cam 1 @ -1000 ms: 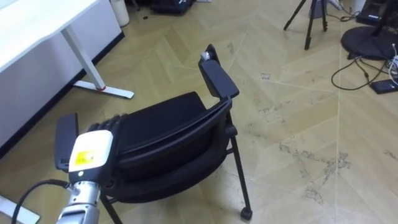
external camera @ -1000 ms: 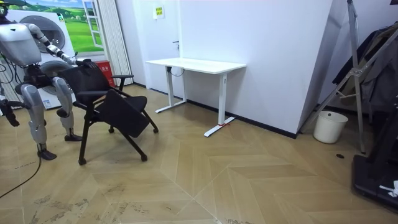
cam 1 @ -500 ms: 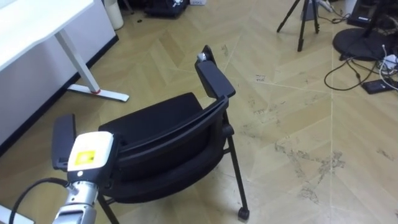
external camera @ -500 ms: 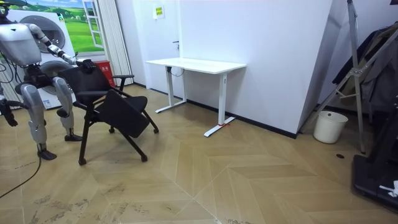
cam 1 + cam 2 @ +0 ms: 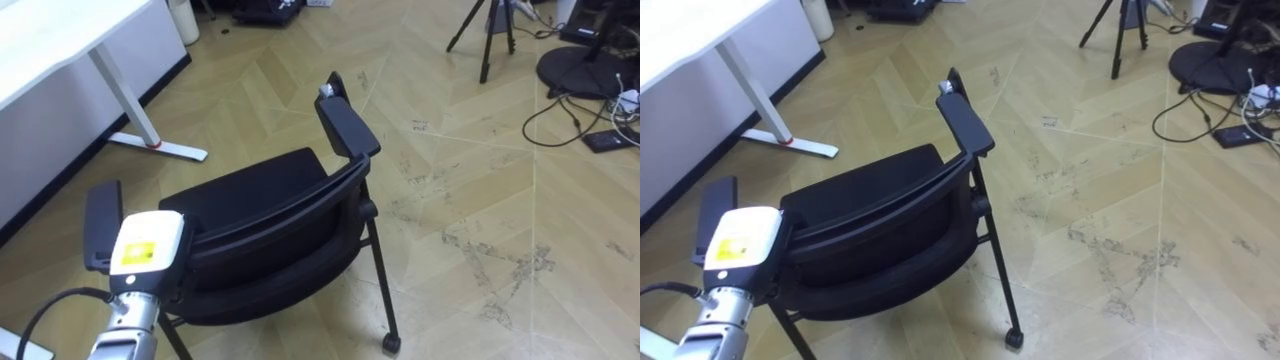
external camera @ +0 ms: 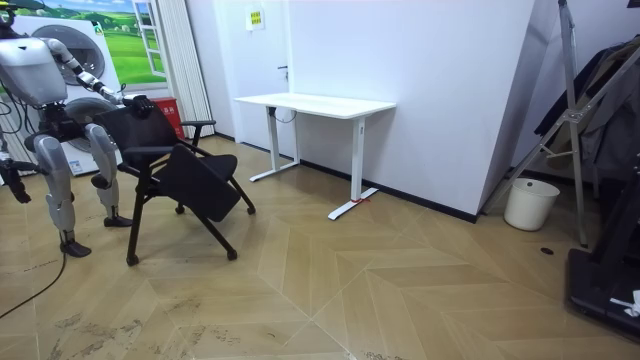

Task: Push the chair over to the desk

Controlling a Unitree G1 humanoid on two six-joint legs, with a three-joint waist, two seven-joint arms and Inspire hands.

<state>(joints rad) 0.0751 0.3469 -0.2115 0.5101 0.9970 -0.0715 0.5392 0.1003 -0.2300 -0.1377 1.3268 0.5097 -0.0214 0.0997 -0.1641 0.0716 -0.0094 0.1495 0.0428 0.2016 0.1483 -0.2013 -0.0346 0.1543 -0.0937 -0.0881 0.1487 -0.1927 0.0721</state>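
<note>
Push of the chair (image 5: 265, 225) under way, not complete.
Left hand (image 5: 143, 243) lay against the chair's backrest, grip indeterminable; chair stood on the floor (image 5: 480, 200), well apart from the desk (image 5: 60, 40).

My left hand (image 5: 146, 245) wears a white plate with a yellow label, ribbed silver wrist below, black cable looping off; grey limbs, dark head.

The black chair (image 5: 265, 225) stands on the wooden floor (image 5: 480, 200) on thin dark legs. Its backrest is on the near side and its seat tilts downward at the front. Flat armrests are at right (image 5: 348, 128) and left (image 5: 103, 212).
</note>
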